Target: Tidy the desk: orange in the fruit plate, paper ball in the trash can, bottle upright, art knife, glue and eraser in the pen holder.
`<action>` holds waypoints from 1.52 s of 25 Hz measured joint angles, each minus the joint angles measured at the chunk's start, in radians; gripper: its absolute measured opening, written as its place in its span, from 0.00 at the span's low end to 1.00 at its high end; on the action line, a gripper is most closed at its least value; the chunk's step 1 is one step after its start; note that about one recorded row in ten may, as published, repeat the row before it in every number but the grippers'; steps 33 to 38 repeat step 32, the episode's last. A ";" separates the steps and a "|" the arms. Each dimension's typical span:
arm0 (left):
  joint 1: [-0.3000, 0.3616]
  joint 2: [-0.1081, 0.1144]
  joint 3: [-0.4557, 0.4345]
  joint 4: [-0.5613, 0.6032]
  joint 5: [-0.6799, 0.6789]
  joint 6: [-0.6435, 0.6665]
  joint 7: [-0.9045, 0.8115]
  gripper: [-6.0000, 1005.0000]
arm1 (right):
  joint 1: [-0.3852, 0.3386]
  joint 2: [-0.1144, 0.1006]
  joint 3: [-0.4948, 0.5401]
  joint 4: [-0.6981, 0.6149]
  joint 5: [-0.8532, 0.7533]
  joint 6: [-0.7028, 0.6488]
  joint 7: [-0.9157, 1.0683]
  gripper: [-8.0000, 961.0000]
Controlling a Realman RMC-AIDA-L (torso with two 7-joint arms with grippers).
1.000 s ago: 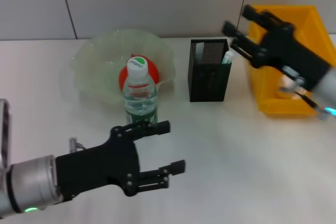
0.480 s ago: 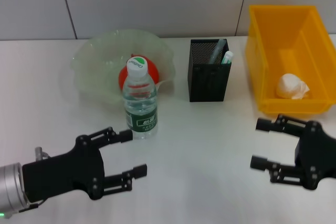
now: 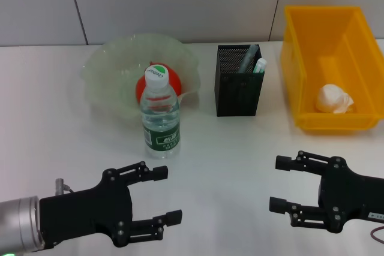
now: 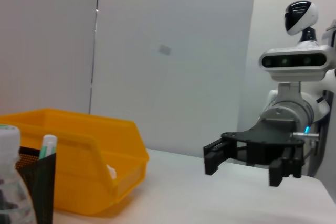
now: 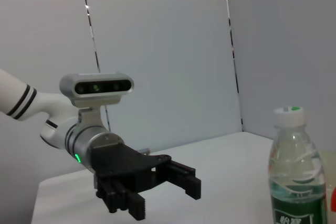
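Both grippers hung low in the head view with fingers spread wide and nothing held: the left gripper (image 3: 159, 198) at lower left, the right gripper (image 3: 281, 184) at lower right, both over the bare white table (image 3: 228, 148). At centre left the bottle (image 3: 160, 114) stood upright, just in front of the pale green plate (image 3: 108, 67) holding the orange (image 3: 171, 82). At upper centre the black mesh pen holder (image 3: 239, 80) held a green-capped stick and a dark tool. At upper right the paper ball (image 3: 335, 99) lay inside the yellow bin (image 3: 312, 40)
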 joint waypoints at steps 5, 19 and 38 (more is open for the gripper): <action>0.000 -0.003 0.010 0.000 0.001 0.008 0.000 0.79 | -0.003 0.000 0.003 -0.025 0.001 0.009 -0.024 0.80; 0.006 -0.002 0.002 -0.001 0.001 0.031 0.006 0.79 | 0.001 0.003 0.010 -0.044 0.008 0.024 -0.041 0.80; 0.000 -0.003 0.002 0.000 0.001 0.041 0.007 0.79 | -0.004 0.005 0.010 -0.047 0.010 0.037 -0.042 0.80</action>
